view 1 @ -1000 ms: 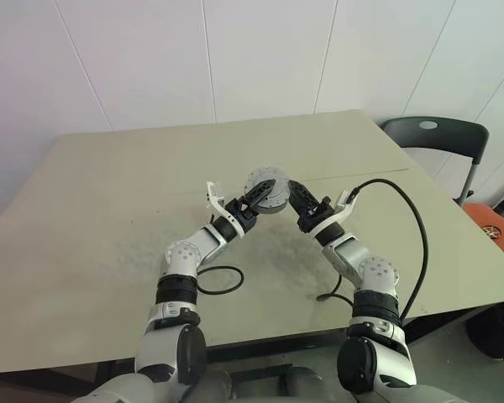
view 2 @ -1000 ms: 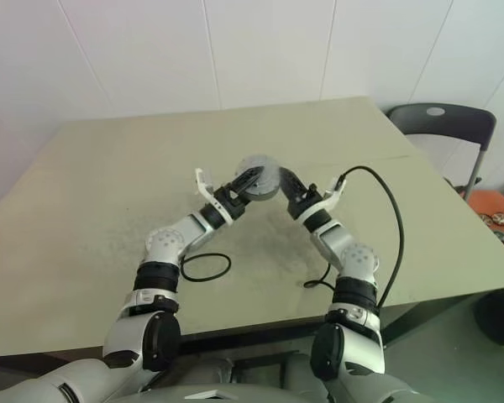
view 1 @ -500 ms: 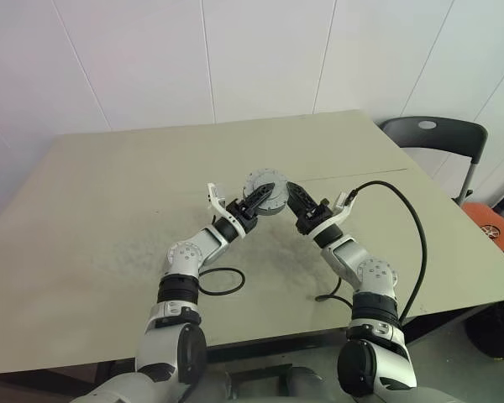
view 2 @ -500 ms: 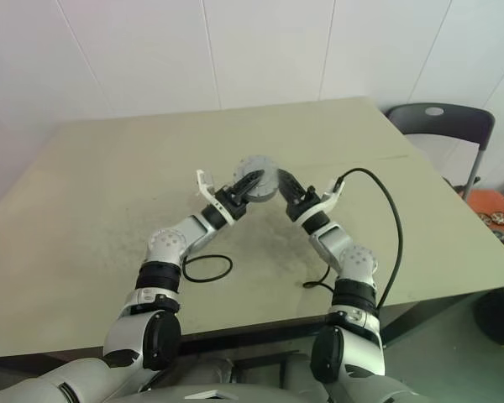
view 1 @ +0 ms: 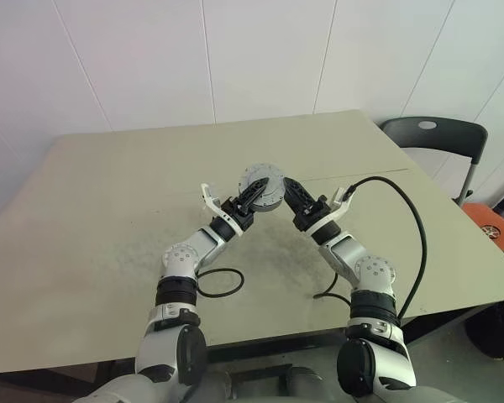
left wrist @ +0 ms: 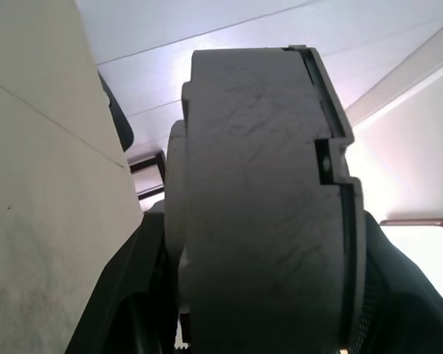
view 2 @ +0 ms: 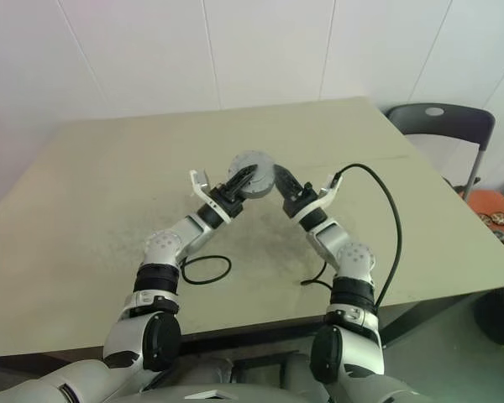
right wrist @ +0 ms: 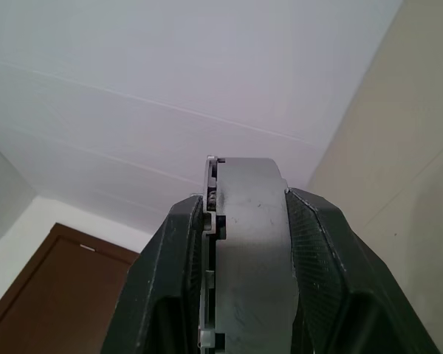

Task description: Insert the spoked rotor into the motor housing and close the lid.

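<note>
Left eye view. I saw both arms raised over the beige table, forearms angled inward so that the two met in an inverted V. The left gripper and the right gripper both clasped one round grey assembly, the motor housing, held up off the tabletop between them, roughly over the table's middle. The left fingers lay across its left face; the right fingers took its right edge. A black cable looped from the right wrist down past the table's front edge, and a second cable curled on the table beside the left forearm. A dark chair stood beyond the table's right corner.

Right eye view. I saw the same pose, wrists cocked upward, the grey disc tilted with one flat face toward the camera.

Left wrist view. The housing stood on edge between the left gripper's black fingers, which pressed against both its sides; a thin seam with notches ran around its rim near one face. I could not tell whether the lid or the spoked rotor was in place.

Right wrist view. The right gripper's fingers were clamped on the housing's two flat faces, edge on, with a pale layered part showing along one side.
</note>
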Controlling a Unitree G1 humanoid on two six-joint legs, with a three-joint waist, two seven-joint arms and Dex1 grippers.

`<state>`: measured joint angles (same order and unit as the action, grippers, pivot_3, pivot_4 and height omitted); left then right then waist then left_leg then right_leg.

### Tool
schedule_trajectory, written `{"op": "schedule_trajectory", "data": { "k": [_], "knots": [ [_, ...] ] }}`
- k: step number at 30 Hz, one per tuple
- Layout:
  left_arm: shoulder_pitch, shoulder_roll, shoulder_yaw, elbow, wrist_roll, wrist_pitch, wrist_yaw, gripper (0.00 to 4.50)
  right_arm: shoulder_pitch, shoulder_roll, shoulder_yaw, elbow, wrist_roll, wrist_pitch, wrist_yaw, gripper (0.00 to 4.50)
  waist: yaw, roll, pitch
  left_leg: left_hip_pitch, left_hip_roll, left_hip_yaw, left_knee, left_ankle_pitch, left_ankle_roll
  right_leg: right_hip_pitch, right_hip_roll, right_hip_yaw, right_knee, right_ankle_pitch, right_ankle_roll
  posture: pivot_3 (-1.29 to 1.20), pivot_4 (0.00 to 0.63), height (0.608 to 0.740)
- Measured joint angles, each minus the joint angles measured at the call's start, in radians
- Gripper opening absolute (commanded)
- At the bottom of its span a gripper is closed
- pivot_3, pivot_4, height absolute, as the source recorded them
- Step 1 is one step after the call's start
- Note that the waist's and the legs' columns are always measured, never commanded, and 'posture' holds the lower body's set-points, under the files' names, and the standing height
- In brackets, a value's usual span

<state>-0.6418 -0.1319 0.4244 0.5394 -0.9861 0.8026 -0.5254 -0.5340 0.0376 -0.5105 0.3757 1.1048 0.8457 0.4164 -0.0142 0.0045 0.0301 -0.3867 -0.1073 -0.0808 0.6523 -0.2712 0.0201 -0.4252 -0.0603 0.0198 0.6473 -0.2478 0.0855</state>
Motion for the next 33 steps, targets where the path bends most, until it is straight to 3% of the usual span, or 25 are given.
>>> {"op": "schedule_trajectory", "data": {
  "k": [11,19,28,33],
  "knots": [
    [0.000,0.000,-0.001,0.000,-0.014,-0.003,0.016,2.31,0.000,-0.007,0.013,0.000,0.000,-0.008,0.001,1.38,0.000,0.000,0.000,0.000,0.000,0.000,0.000,0.000,0.000,0.000,0.000,0.000,0.000,0.000,0.000,0.00,0.000,0.740],
    [0.000,0.000,0.020,0.000,-0.029,-0.011,0.016,2.31,0.019,-0.016,0.036,-0.002,-0.004,-0.013,0.034,3.90,0.000,0.000,0.000,0.000,0.000,0.000,0.000,0.000,0.000,0.000,0.000,0.000,0.000,0.000,0.000,0.00,0.000,0.740],
    [0.000,-0.001,0.030,0.001,-0.029,-0.067,0.022,2.31,0.024,-0.021,0.062,-0.017,-0.015,-0.021,0.045,3.90,0.000,0.000,0.000,0.000,0.000,0.000,0.000,0.000,0.000,0.000,0.000,0.000,0.000,0.000,0.000,0.00,0.000,0.740],
    [-0.010,0.001,0.073,0.059,-0.025,-0.221,0.068,2.31,0.024,-0.026,0.071,-0.017,-0.024,-0.023,0.053,3.90,0.000,0.000,0.000,0.000,0.000,0.000,0.001,0.000,0.000,0.000,0.000,0.000,0.000,0.000,0.000,0.00,0.000,0.740]
  ]
}}
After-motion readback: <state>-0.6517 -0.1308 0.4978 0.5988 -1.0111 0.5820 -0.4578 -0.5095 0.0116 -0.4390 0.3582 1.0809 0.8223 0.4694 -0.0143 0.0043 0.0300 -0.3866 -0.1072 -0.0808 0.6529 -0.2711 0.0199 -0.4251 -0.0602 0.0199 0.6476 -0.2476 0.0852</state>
